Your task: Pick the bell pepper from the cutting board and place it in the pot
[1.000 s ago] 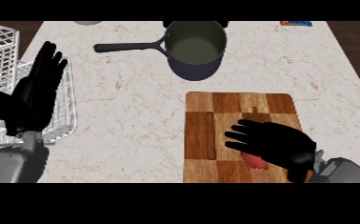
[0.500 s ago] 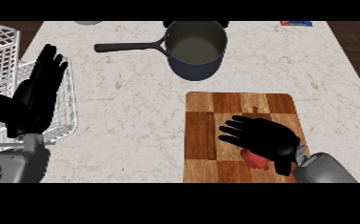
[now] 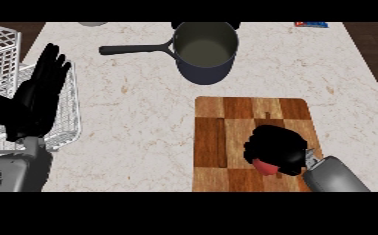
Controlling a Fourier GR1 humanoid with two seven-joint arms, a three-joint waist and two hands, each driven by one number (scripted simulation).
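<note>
On the marbled worktop (image 3: 133,109), the right robot hand (image 3: 277,146) curls round the red bell pepper (image 3: 264,166) on the cutting board (image 3: 221,129); the left robot hand (image 3: 40,96) rests spread, well apart from the pot (image 3: 205,46).

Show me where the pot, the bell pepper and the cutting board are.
pot (image 3: 206,49), head view, on its inner bottom.
bell pepper (image 3: 263,166), head view, on the red part under the right hand.
cutting board (image 3: 221,134), head view, on bare wood.

Between the cutting board (image 3: 221,129) and the pot (image 3: 207,49) a strip of bare counter (image 3: 133,109) is left open. The pot's mouth is unobstructed from above (its long handle (image 3: 136,49) is stretched out to the left). The counter's left edge is taken up by a wire rack (image 3: 66,114).
</note>
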